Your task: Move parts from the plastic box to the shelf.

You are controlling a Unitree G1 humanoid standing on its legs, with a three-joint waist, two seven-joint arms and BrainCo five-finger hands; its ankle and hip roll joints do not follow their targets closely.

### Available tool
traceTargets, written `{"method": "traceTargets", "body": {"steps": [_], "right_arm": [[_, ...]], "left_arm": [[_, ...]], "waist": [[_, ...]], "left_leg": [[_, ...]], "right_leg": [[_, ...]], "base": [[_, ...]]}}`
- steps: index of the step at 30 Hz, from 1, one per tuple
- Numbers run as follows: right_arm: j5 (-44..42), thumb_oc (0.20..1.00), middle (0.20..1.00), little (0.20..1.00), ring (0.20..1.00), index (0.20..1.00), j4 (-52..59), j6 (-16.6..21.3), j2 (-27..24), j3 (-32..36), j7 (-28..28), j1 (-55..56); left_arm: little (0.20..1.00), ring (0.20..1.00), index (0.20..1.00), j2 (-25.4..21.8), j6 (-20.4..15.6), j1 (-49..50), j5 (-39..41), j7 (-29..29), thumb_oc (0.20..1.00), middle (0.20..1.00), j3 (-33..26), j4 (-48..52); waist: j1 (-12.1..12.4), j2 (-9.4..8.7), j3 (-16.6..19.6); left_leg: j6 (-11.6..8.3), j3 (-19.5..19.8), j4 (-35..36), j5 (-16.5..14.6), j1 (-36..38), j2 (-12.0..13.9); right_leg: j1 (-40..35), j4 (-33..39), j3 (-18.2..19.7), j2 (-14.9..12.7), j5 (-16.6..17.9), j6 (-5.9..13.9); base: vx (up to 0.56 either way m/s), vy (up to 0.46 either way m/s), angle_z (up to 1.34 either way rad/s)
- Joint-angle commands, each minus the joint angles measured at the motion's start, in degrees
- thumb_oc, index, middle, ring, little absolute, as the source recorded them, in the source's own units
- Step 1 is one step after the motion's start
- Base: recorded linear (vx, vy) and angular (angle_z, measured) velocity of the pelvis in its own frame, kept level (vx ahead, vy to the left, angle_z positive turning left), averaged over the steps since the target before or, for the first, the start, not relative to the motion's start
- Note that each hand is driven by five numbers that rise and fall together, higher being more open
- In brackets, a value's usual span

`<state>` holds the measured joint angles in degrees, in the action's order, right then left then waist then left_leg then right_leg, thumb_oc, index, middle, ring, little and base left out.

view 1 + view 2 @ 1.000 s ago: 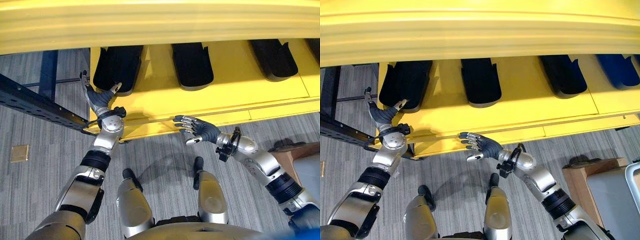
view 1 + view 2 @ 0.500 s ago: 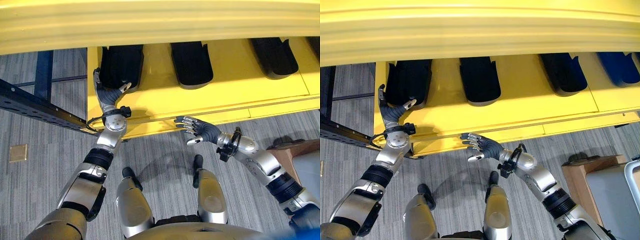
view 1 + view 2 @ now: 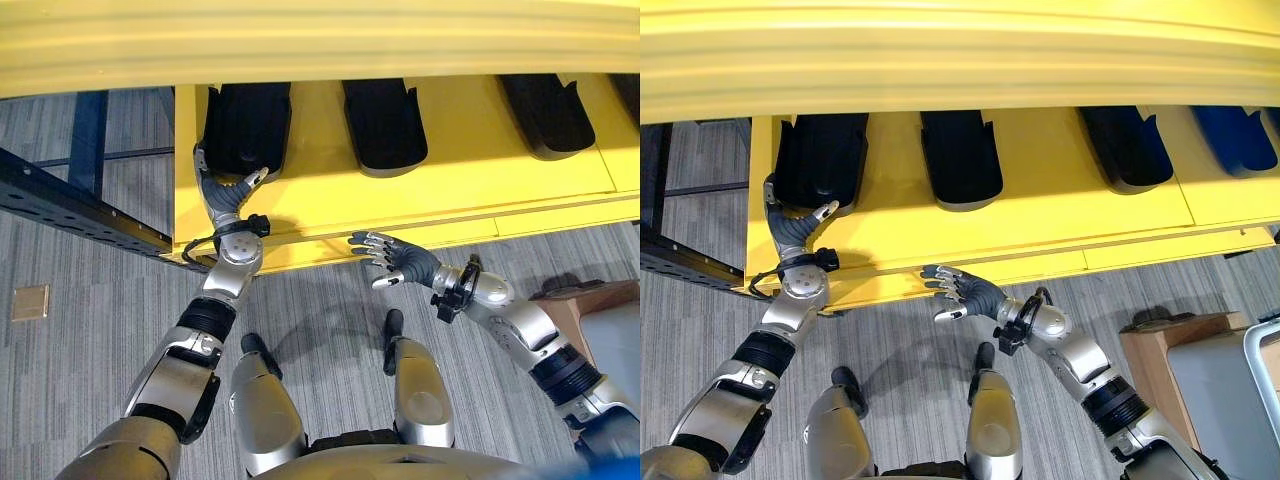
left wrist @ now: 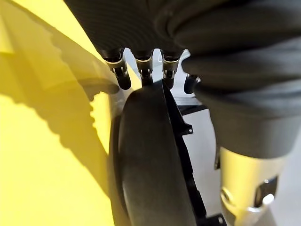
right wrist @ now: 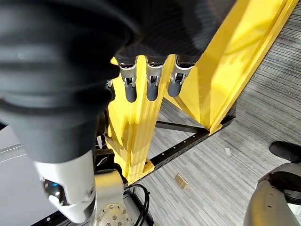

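The two eye views looked steeply down from the robot's head, a little apart sideways, onto the yellow shelf (image 3: 470, 160) and the grey floor (image 3: 80, 330) before it. Both shared the shelf's front edge, the black parts (image 3: 960, 158) lying on it and both arms; the right eye view reached further along the shelf. The left wrist view looked along the left hand (image 4: 143, 70) from very close, facing one black part (image 4: 150, 160) on the yellow surface. The right wrist view looked along the right hand (image 5: 149, 80), close up, toward the shelf's yellow frame (image 5: 225, 70) and the floor
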<state>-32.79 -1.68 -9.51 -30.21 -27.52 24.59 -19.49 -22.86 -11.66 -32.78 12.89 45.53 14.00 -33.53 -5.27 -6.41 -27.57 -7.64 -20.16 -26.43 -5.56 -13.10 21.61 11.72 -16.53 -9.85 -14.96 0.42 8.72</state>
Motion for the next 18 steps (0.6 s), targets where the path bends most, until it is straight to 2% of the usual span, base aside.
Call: {"method": "traceTargets", "body": {"steps": [1,18], "right_arm": [[-0.14,1.0,1.0,1.0,1.0,1.0,3.19,3.44,1.61,1.1,0.2,-1.51],[0.26,1.0,1.0,1.0,1.0,1.0,4.5,4.51,2.92,1.4,-0.8,0.01]], "left_arm": [[1.0,1.0,1.0,0.02,-2.87,-0.93,-0.73,1.95,1.0,1.0,0.8,-0.09],[1.0,1.0,1.0,4.15,-3.91,4.04,-4.22,1.44,1.0,1.0,3.93,3.16]], "waist": [[1.06,-0.48,0.85],[2.02,-1.11,0.71]], "left_leg": [[1.78,-0.25,-1.92,0.42,-1.33,-0.96],[2.28,0.2,-2.21,-0.3,-1.0,-1.15]], "right_leg": [[-1.02,-6.29,-4.41,-1.25,-4.44,-1.37],[-2.26,-5.73,-5.29,-1.05,-4.49,-1.17]], "base": [[0.0,0.0,0.0],[0.0,0.0,0.0]]}}
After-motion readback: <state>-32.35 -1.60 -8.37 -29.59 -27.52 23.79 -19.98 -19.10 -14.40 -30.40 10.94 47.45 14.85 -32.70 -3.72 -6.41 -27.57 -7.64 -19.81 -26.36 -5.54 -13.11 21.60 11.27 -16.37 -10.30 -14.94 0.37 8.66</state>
